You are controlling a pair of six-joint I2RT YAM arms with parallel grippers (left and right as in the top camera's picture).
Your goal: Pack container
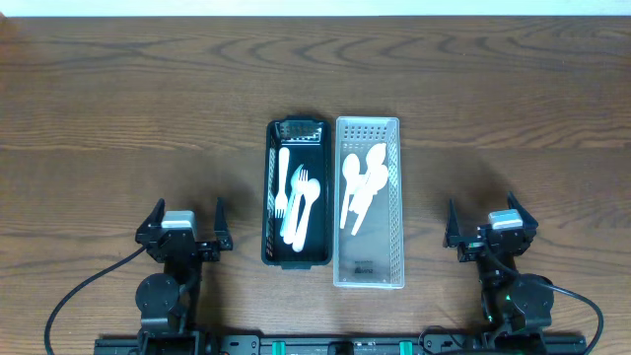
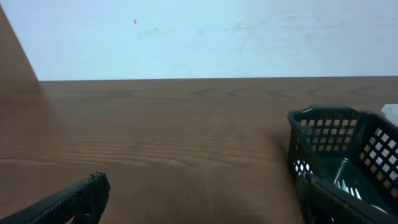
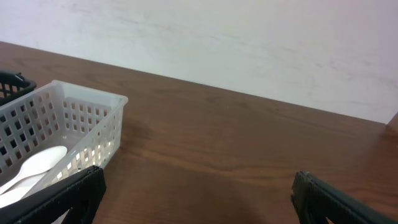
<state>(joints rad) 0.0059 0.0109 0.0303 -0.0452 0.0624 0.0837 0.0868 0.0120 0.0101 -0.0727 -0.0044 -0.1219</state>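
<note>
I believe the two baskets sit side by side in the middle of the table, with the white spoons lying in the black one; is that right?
Not quite. The spoons lie in the white basket too, not only in the black basket, which also holds forks. The overhead view shows this. The two baskets do sit side by side in the middle of the table.

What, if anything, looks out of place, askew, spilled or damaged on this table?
Nothing stands out. The black basket and the white basket sit straight, side by side, both upright and intact. The white cutlery lies inside the black one and more spoons inside the white one, all roughly lengthwise.
</note>
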